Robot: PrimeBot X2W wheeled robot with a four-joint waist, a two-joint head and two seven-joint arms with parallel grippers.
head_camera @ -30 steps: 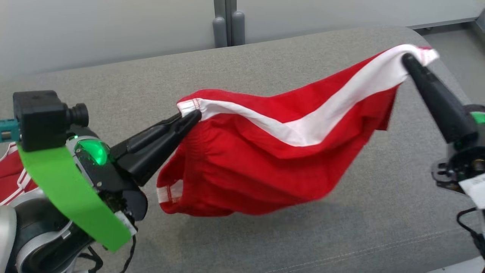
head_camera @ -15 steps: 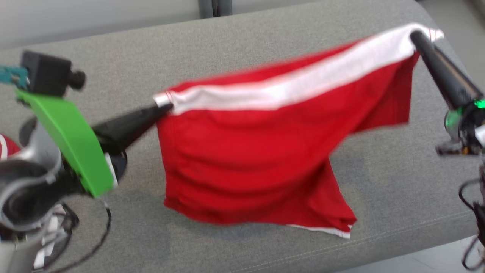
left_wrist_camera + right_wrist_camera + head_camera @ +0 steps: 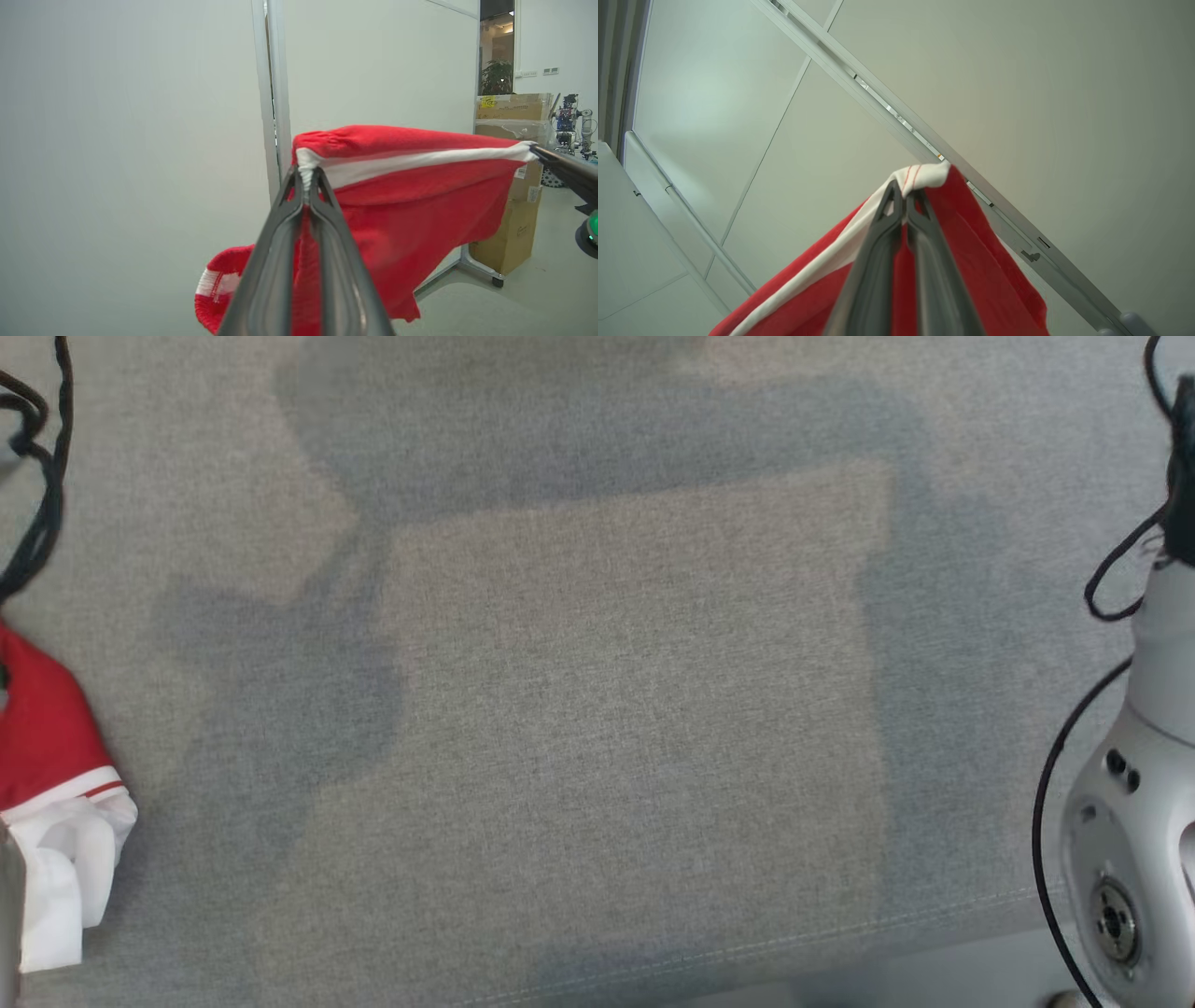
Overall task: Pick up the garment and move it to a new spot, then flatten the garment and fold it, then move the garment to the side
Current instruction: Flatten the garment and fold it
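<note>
In the head view, the grey fabric surface (image 3: pixel 616 709) lies bare in the middle with broad soft shadows across it. My right forearm (image 3: pixel 1144 803) stands at its right edge, and a black cable (image 3: pixel 42 476) hangs at its left. A red and white cloth (image 3: pixel 51 775) sits at the left edge. I cannot tell whether it belongs to the piece I hold or is a separate one.

In the left wrist view, my left tool (image 3: pixel 306 179) is clamped shut on one end of the garment (image 3: pixel 420 205), right at its white band (image 3: pixel 420 161). The band runs taut from there to the far end, where my right tool (image 3: pixel 535 148) pinches it. The red body hangs loose below the band, in the air. A cardboard box (image 3: pixel 509 112) stands behind the garment's far end.

In the right wrist view, my right tool (image 3: pixel 905 198) is closed on the white, red-stitched corner of the garment, which drapes down on both sides of the fingers. A metal rail (image 3: pixel 924 140) crosses the wall behind it.

I judge the pick-up done and the carry to a new spot under way, with the cloth stretched between both tools, off the surface. Laying it down, flattening, folding and moving it aside are all left to do.
</note>
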